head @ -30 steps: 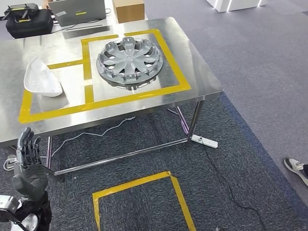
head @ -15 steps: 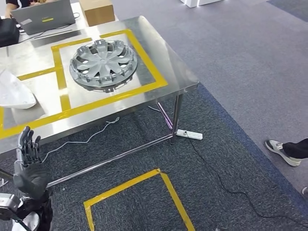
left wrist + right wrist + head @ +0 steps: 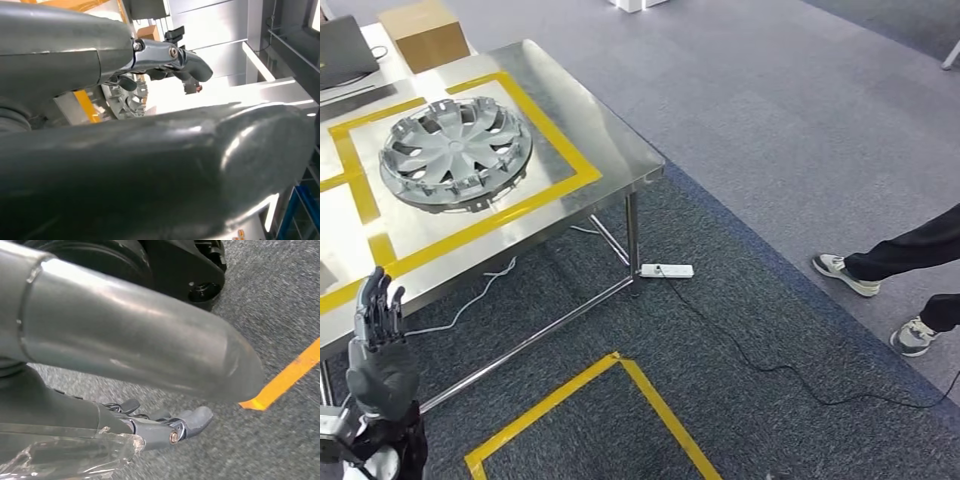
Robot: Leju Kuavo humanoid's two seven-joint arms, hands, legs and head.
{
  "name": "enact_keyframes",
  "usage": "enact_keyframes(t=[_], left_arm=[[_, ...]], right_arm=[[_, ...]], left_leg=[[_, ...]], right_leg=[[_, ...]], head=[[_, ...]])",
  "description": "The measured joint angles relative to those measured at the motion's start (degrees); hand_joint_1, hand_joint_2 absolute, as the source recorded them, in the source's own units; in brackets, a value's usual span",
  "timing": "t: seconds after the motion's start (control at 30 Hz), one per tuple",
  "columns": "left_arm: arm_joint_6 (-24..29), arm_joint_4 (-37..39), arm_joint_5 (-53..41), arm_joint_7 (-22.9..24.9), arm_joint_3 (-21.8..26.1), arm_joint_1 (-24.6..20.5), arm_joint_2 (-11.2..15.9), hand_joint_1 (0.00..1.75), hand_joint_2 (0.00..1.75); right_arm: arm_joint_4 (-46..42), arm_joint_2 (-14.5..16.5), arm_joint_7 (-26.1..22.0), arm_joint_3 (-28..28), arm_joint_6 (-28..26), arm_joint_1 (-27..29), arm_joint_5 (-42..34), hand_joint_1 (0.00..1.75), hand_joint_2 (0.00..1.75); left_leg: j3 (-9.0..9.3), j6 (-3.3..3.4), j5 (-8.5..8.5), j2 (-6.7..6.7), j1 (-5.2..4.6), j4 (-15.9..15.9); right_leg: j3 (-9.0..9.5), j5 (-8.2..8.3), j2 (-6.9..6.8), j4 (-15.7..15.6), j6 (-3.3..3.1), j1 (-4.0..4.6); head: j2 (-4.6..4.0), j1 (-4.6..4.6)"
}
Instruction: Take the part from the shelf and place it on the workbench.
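Right now I see the silver hubcap (image 3: 455,152) lying flat on the steel tabletop (image 3: 610,150), inside the yellow tape rectangle (image 3: 560,134). My left hand (image 3: 379,345) hangs below the tabletop's near edge, fingers (image 3: 374,305) upright and spread, holding nothing. My right hand (image 3: 113,365) hangs over dark carpet (image 3: 279,305), fingers extended and apart, empty. Beyond the tabletop's far corner sits a cardboard box (image 3: 426,32); a person's shoes (image 3: 875,300) stand well away from the tabletop.

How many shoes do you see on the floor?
2. One shoe is on the grey floor at the right, the other shoe nearer the right edge, both on a person's feet. More may be out of frame.
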Motion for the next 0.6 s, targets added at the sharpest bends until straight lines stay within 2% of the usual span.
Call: enact_keyframes(t=[0.03, 0.07, 0.1, 0.17, 0.2, 0.23, 0.27, 0.3, 0.33, 0.4, 0.43, 0.47, 0.53, 0.57, 0.6], left_arm=[[0.00, -0.01, 0.01, 0.00, 0.01, -0.09, -0.01, 0.00, 0.00], [-0.01, -0.02, 0.04, 0.00, 0.03, -0.20, -0.03, 0.00, 0.00], [-0.01, -0.03, 0.07, 0.00, 0.04, -0.27, -0.06, 0.00, 0.00], [0.00, -0.04, 0.11, 0.00, 0.08, -0.23, -0.11, 0.00, 0.00], [0.01, -0.04, 0.11, 0.00, 0.09, -0.18, -0.10, 0.00, 0.00], [0.03, -0.03, 0.12, 0.00, 0.11, -0.15, -0.10, 0.00, 0.00], [0.06, -0.03, 0.13, 0.00, 0.11, -0.15, -0.10, 0.00, 0.00], [0.08, -0.03, 0.14, 0.00, 0.12, -0.15, -0.10, 0.00, 0.00], [0.09, -0.04, 0.15, 0.00, 0.13, -0.16, -0.10, 0.00, 0.00], [0.10, -0.05, 0.17, 0.00, 0.15, -0.17, -0.10, 0.00, 0.00], [0.10, -0.05, 0.18, 0.00, 0.16, -0.18, -0.09, 0.00, 0.00], [0.10, -0.05, 0.19, 0.00, 0.17, -0.19, -0.09, 0.00, 0.00], [0.09, -0.06, 0.18, 0.00, 0.18, -0.25, -0.10, 0.00, 0.00], [0.08, -0.07, 0.17, 0.00, 0.18, -0.31, -0.11, 0.00, 0.00], [0.08, -0.10, 0.17, 0.00, 0.18, -0.35, -0.10, 0.00, 0.00]], right_arm=[[0.00, 0.00, -0.03, -0.01, 0.02, 0.17, -0.01, 0.00, 0.00], [0.00, 0.00, -0.07, -0.01, 0.02, 0.31, -0.02, 0.00, 0.00], [0.00, 0.00, -0.11, -0.01, 0.02, 0.36, -0.02, 0.00, 0.00], [0.00, 0.01, -0.26, -0.01, 0.03, 0.17, -0.05, 0.00, 0.00], [0.00, 0.02, -0.35, 0.00, 0.04, 0.05, -0.06, 0.00, 0.00], [0.00, 0.03, -0.44, -0.01, 0.04, 0.00, -0.07, 0.00, 0.00], [0.00, 0.04, -0.51, -0.01, 0.04, 0.02, -0.08, 0.00, 0.00], [0.00, 0.04, -0.54, -0.02, 0.04, 0.07, -0.09, 0.00, 0.00], [0.00, 0.04, -0.55, -0.02, 0.04, 0.10, -0.09, 0.00, 0.00], [0.00, 0.04, -0.56, -0.01, 0.05, -0.06, -0.09, 0.00, 0.00], [0.00, 0.04, -0.56, -0.01, 0.05, -0.18, -0.09, 0.00, 0.00], [0.00, 0.04, -0.56, 0.00, 0.06, -0.27, -0.08, 0.00, 0.00], [0.00, 0.04, -0.56, -0.01, 0.07, -0.24, -0.09, 0.00, 0.00], [0.00, 0.05, -0.57, -0.02, 0.08, -0.18, -0.09, 0.00, 0.00], [0.00, 0.06, -0.58, -0.02, 0.08, -0.14, -0.10, 0.00, 0.00]], left_leg=[[0.01, 0.39, 0.12, 0.63, -0.01, -0.10], [0.11, 0.80, 0.22, 1.27, 0.03, -0.25], [0.20, 1.17, 0.29, 1.96, 0.10, -0.40], [0.27, 1.63, 0.21, 3.47, -0.02, -0.47], [0.27, 1.74, 0.16, 4.29, -0.13, -0.47], [0.30, 1.79, 0.11, 5.09, -0.23, -0.46], [0.34, 1.81, 0.06, 5.83, -0.29, -0.45], [0.43, 1.78, -0.01, 6.50, -0.34, -0.45], [0.59, 1.68, -0.10, 7.10, -0.38, -0.45], [0.93, 1.26, -0.42, 8.20, -0.68, -0.38], [1.05, 1.01, -0.55, 8.70, -0.85, -0.33], [1.13, 0.75, -0.63, 9.21, -0.99, -0.31], [1.29, 0.18, -0.76, 10.01, -0.95, -0.37], [1.24, -0.15, -1.18, 9.46, -0.84, -0.04], [0.77, -0.44, -2.20, 8.33, -0.75, 1.20]], right_leg=[[-0.30, 0.01, -0.05, 0.11, 0.36, -0.06], [-0.80, -0.37, -0.99, 0.88, 0.66, 0.04], [-1.75, -1.34, -2.54, 2.67, 0.90, 0.19], [-5.02, -4.86, -6.12, 9.66, 1.19, 0.41], [-6.89, -6.54, -6.99, 13.54, 1.28, 0.37], [-8.16, -7.45, -7.41, 16.25, 1.31, 0.33], [-8.40, -7.28, -7.59, 16.92, 1.30, 0.31], [-7.34, -6.01, -7.79, 15.11, 1.21, 0.31], [-5.26, -4.15, -8.32, 11.43, 1.06, 0.35], [-0.76, -1.49, -10.71, 3.46, 0.51, 0.69], [0.50, -0.98, -11.47, 1.24, 0.17, 0.86], [0.92, -0.97, -11.72, 0.39, -0.17, 1.05], [0.71, -0.72, -10.30, 0.35, -0.88, 1.04], [0.67, -0.56, -9.67, 0.22, -1.21, 0.95], [0.69, -0.39, -9.03, 0.06, -1.55, 0.80]], head=[[0.00, -0.01], [0.00, 0.16], [0.00, 0.39], [0.00, 0.81], [0.00, 0.86], [0.00, 0.85], [0.00, 0.87], [0.00, 0.86], [0.00, 0.87], [0.00, 0.85], [0.00, 0.81], [0.00, 0.78], [0.00, 0.76], [0.00, 0.72], [0.00, 0.63]])
